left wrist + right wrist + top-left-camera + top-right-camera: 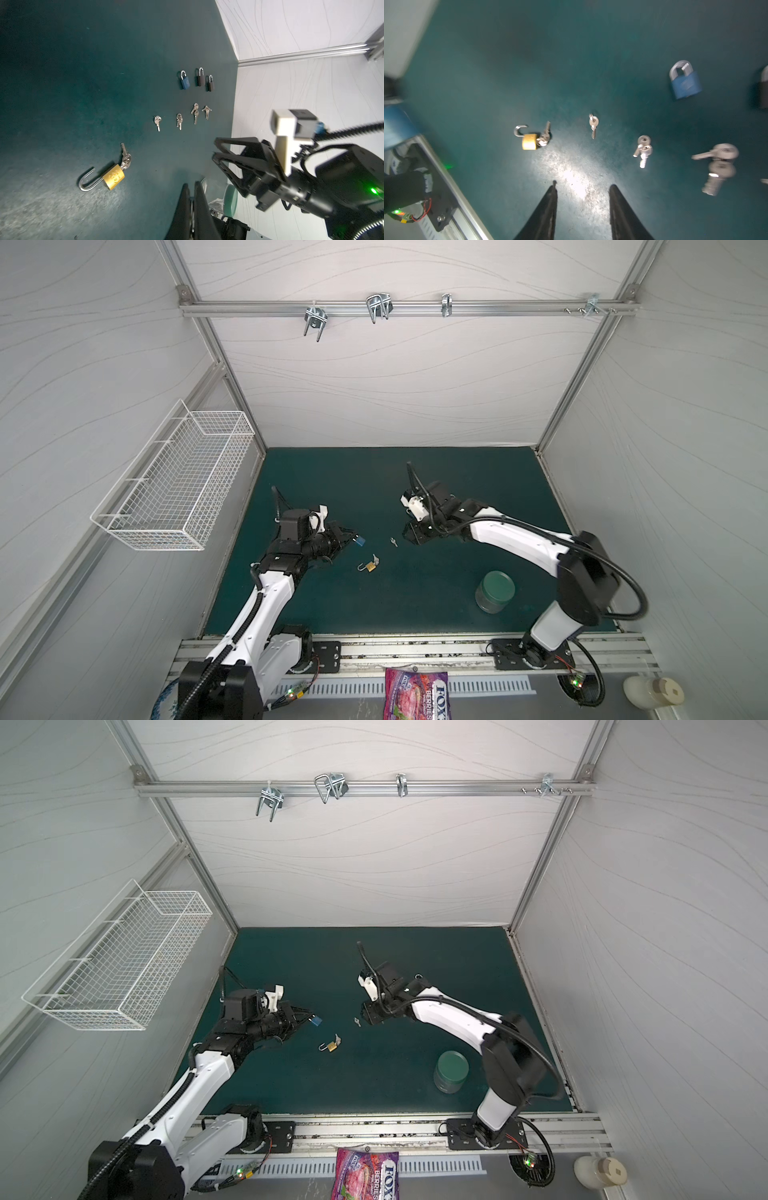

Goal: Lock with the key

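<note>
In both top views my left gripper (351,536) (308,1016) is shut on a small blue padlock (360,540) (317,1021), held above the green mat. In the left wrist view its jaws (191,184) pinch a thin metal piece and the lock body is hidden. A brass padlock (370,567) (113,176) (529,141) lies on the mat, shackle swung open, keys at its base. A lone key (393,541) (593,124) (157,121) lies just left of my right gripper (409,533) (583,186), which is open with nothing between its fingers.
Another blue padlock (184,80) (685,83), two black padlocks (200,79) and several key bunches (179,120) (642,148) lie beneath the right arm. A green-lidded jar (495,591) stands front right. A wire basket (174,485) hangs on the left wall. A candy bag (415,695) lies at the front.
</note>
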Motion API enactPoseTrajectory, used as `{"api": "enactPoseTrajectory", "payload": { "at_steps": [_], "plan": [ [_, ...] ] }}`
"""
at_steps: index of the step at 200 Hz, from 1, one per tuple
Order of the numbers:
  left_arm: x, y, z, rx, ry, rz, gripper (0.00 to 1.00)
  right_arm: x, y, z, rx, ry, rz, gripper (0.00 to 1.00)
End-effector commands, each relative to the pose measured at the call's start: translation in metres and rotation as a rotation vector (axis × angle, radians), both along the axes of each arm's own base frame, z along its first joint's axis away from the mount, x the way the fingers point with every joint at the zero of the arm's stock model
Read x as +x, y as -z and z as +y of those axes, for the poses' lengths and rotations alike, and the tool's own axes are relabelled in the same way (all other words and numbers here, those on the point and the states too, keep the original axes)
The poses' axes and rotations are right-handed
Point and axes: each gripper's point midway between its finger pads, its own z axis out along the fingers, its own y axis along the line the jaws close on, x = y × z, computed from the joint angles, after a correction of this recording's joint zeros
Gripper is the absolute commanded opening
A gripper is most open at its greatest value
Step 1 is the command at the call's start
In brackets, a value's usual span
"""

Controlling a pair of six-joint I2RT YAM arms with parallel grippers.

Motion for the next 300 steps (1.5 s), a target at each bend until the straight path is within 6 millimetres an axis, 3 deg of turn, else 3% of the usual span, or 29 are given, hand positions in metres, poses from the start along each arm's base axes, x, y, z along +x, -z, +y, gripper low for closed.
{"api": "enactPoseTrajectory", "payload": {
  "at_steps": [1,39,63,90,131,168,236,300],
  "plan": [
    [0.009,-0.039,-0.021,-0.032,0.093,-0.141,0.00,-0.001,-0.026,-0.015,0.038,-0.032,-0.171,0.46],
    [0.005,-0.062,-0.071,-0.022,0.226,-0.226,0.00,-0.031,-0.061,-0.033,0.101,-0.138,-0.279,0.66],
    [0.004,-0.065,-0.096,-0.013,0.268,-0.239,0.00,-0.044,-0.079,-0.038,0.136,-0.163,-0.291,0.67],
    [0.004,-0.064,-0.118,-0.003,0.294,-0.236,0.00,-0.059,-0.082,-0.034,0.167,-0.160,-0.187,0.67],
    [0.001,-0.065,-0.145,-0.003,0.326,-0.239,0.00,-0.070,-0.070,-0.024,0.128,-0.144,-0.145,0.65],
    [0.000,-0.062,-0.153,0.002,0.340,-0.233,0.00,-0.069,-0.067,-0.016,0.130,-0.137,-0.110,0.62],
    [-0.004,-0.063,-0.152,0.005,0.340,-0.233,0.00,-0.062,-0.042,-0.004,0.091,-0.124,-0.068,0.55],
    [-0.007,-0.063,-0.152,-0.002,0.345,-0.233,0.00,-0.054,-0.042,0.006,0.097,-0.127,-0.079,0.44]
  ]
}}
